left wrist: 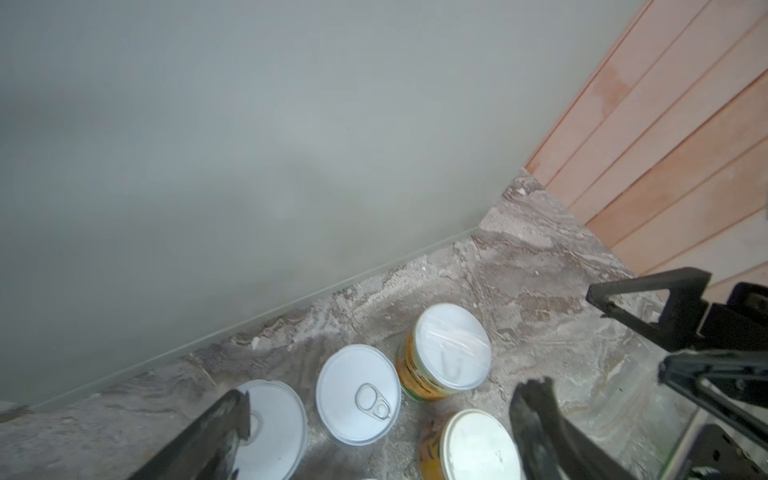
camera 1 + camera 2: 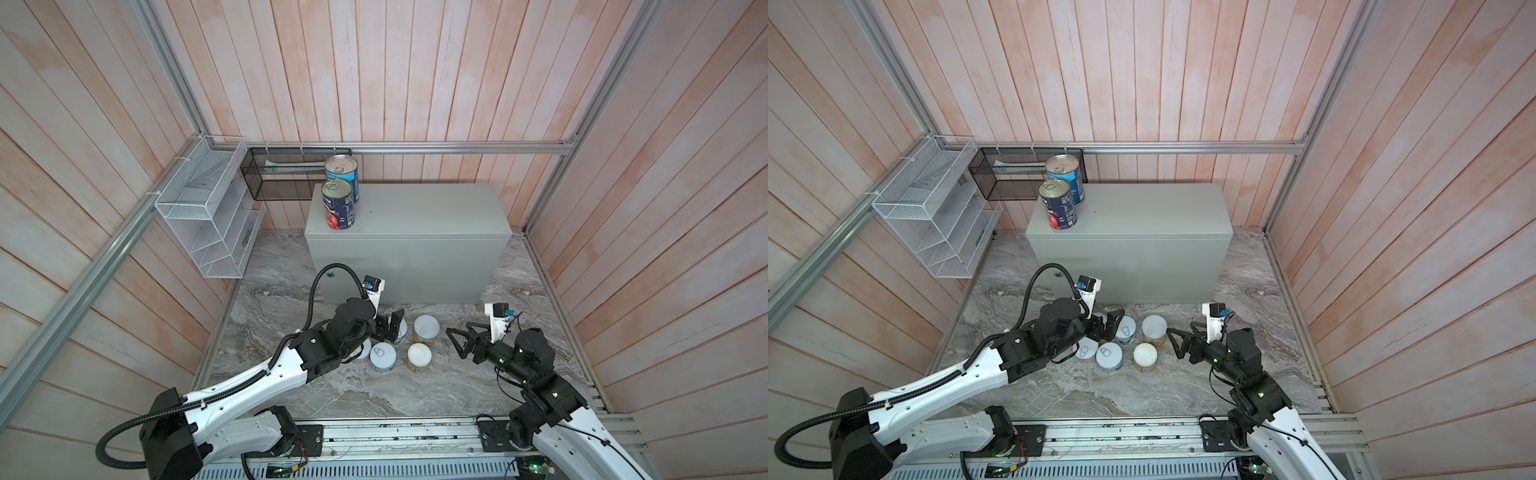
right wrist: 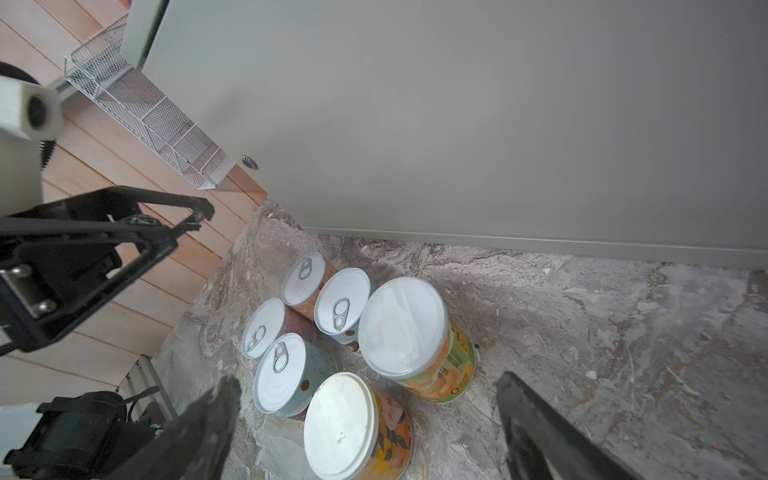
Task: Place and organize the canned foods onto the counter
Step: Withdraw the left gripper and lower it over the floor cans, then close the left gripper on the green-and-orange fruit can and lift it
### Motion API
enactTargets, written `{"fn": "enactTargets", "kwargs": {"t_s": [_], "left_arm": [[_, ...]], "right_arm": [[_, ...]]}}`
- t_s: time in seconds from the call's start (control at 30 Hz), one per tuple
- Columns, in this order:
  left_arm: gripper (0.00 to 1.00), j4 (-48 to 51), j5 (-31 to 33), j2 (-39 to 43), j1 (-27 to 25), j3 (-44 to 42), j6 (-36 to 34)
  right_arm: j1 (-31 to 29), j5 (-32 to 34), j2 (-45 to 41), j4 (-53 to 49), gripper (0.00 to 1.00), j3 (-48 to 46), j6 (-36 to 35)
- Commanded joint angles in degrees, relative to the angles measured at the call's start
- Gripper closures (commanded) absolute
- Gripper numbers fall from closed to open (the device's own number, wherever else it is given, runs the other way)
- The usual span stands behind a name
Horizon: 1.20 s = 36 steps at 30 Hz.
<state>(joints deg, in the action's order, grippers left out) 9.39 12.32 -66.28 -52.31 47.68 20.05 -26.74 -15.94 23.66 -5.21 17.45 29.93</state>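
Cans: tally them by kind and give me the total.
Tall metal-topped cans, on the grey box: 2
White-lidded yellow cans, on the marble surface: 2
Short pull-tab cans, on the marble surface: 4
Total: 8

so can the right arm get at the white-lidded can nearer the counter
Probably yes: the right gripper stands open beside that white-lidded can, only bare marble between them; the left gripper is beyond it.

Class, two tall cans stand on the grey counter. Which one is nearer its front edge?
The navy can with red tomatoes on its label. The light-blue can stands behind it, farther back on the counter.
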Motion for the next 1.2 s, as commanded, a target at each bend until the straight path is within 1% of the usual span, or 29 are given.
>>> {"fn": "enactTargets", "kwargs": {"t_s": [0.0,0.17,0.37,0.63,0.9,0.97,1.0,1.17], "left_arm": [[0.0,-1.83,-4.21,-3.92,-0.68,1.34,1.5],[0.0,-3.85,-9.01,-10.22,-0.76,2.15,0.01],[0.0,-8.85,-13.99,-14.11,-0.77,1.1,1.05],[0.0,-11.84,-18.43,-19.09,-0.79,3.42,2.24],[0.0,-13.33,-17.59,-24.17,-1.9,5.75,1.92],[0.0,-12.81,-16.46,-25.37,-1.91,6.71,1.12],[0.0,-12.32,-15.89,-25.76,-3.81,7.22,0.9],[0.0,-10.71,-12.99,-28.52,-4.37,9.57,1.11]], "right_arm": [[0.29,2.1,-0.74,-0.68,0.04,-1.5,1.12],[0.29,5.9,0.8,-1.5,0.04,-1.47,1.98],[0.28,7.24,3.56,-1.67,0.04,-0.95,2.65],[0.37,8.6,5.91,-2.35,0.04,-0.24,2.96],[0.37,10.92,4.47,-3.56,0.04,-1.28,3.93],[0.37,10.8,4.13,-3.97,0.04,-1.37,3.9],[0.33,10.93,3.96,-4.1,0.04,-1.48,3.9],[0.46,11.6,3.28,-4.02,0.04,-1.97,4.17]]}}
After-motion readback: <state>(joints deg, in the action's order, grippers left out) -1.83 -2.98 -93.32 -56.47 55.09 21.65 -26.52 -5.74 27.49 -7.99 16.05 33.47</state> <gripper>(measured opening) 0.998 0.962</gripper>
